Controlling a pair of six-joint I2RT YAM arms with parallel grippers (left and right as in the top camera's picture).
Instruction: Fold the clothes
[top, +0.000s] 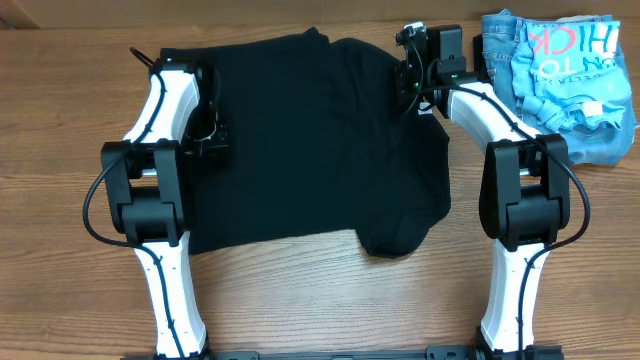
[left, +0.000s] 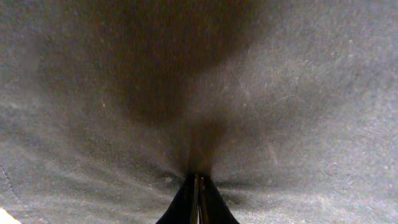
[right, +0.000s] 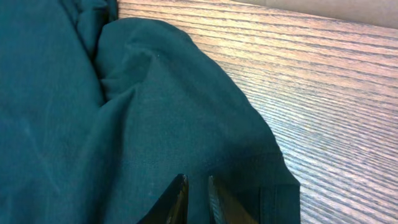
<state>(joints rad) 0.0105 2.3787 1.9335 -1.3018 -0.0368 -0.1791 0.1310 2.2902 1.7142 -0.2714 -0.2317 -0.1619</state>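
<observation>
Fabric radiates in tight creases from the left gripper (top: 213, 136), whose jaws are pressed together on a pinch of the black T-shirt (top: 320, 150) at its left edge. The shirt lies spread across the middle of the wooden table (top: 60, 100), rumpled along its far side and with one lobe hanging toward the near edge.

At the shirt's far right corner the right gripper (top: 418, 93) sits low over the cloth. In its wrist view the jaws stand nearly together with only a thin gap, just by the hem. Whether cloth is actually caught between them I cannot tell.

To do this step well, the right side likely needs a sure bite on the hem before either arm lifts, or the fold will drag unevenly. Both arms should then rise together, keeping the edge taut between them, and carry it across without bunching the middle. The heap of blue clothes (top: 570, 85) lies near the right arm, so its path should stay clear of that.
</observation>
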